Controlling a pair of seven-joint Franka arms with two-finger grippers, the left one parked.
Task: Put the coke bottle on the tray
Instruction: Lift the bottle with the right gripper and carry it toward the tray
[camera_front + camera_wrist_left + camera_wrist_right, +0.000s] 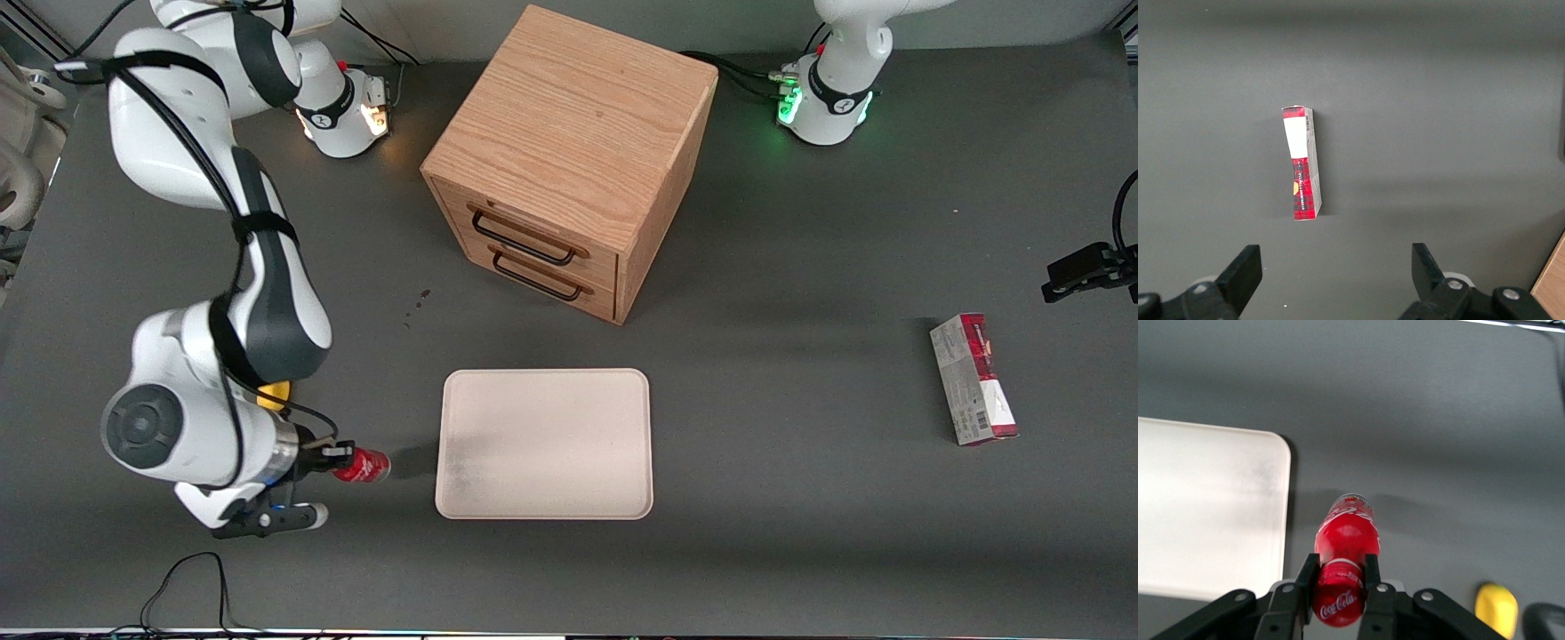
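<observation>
The tool (1337, 577) is clamped on the coke bottle (1343, 553), beside the tray (544, 444) toward the working arm's end of the desk (800, 533).

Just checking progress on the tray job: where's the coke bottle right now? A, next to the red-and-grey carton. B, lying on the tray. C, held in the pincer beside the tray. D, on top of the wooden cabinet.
C: the pincer is shut on the coke bottle, which sits just outside the tray rim, toward the working arm's end of the table.
</observation>
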